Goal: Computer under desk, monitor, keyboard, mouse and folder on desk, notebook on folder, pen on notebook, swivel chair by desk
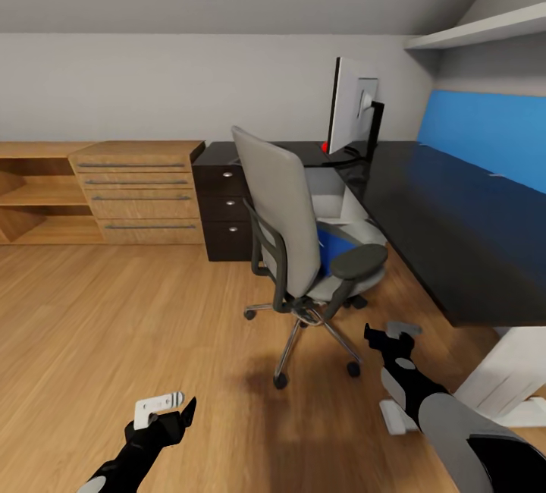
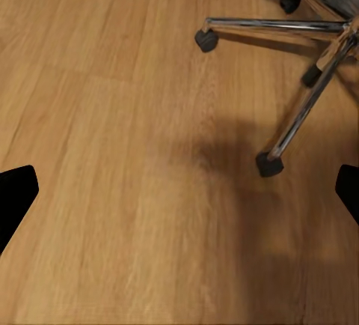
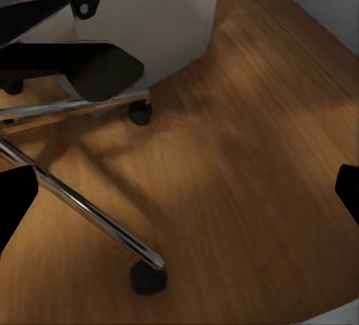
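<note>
Right hand open, just below swivel chair

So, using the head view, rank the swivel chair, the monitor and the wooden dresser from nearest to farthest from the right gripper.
1. swivel chair: just ahead of the right gripper, beside the desk.
2. monitor: farther back, standing on the desk.
3. wooden dresser: far left, against the wall.

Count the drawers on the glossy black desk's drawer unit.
3, stacked in one column at the glossy black desk's left end beside the wooden dresser: top drawer, middle drawer, bottom drawer. The grey swivel chair partly hides their right sides.
</note>
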`<state>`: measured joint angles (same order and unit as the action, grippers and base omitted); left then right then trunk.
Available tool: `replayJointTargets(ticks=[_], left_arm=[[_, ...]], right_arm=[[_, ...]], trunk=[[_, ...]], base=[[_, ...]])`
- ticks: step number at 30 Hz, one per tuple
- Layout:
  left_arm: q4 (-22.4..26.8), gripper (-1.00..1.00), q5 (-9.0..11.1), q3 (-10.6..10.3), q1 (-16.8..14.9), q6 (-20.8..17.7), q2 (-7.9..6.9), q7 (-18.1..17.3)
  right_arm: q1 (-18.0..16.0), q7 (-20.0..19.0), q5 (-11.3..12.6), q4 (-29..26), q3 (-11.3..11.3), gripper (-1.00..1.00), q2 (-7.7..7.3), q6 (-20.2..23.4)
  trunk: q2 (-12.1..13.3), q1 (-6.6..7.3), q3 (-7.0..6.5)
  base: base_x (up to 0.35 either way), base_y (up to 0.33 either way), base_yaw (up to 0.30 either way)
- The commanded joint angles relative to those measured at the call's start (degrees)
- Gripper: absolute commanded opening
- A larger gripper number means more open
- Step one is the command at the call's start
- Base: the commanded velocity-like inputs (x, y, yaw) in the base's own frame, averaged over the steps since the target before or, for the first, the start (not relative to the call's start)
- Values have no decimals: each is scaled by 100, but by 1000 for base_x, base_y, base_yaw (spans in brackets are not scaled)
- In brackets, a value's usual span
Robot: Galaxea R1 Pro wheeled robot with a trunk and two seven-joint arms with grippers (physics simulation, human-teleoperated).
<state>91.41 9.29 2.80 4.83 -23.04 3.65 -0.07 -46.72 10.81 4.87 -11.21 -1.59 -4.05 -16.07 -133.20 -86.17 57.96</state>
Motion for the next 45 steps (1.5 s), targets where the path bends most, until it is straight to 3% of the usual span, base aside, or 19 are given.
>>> replayJointTargets(ticks=[1,17,29,45], left_arm=[[9,100,52,7,0,-32,5,5],[9,100,45,16,0,-22,-4,16],[9,100,44,11,0,-25,-4,16],[0,100,37,10,0,-33,-4,16]], right_arm=[[-3,-16,51,5,-7,100,1,-33],[-3,-20,43,5,26,100,10,-74],[-3,23,34,28,17,100,331,-628],[-3,27,32,48,18,100,357,-632]], trunk=[[-2,-1,4],[-2,-1,4],[-2,-1,4],[-2,-1,4]], base=[[102,0,0],[166,0,0],[16,0,5],[0,0,251]])
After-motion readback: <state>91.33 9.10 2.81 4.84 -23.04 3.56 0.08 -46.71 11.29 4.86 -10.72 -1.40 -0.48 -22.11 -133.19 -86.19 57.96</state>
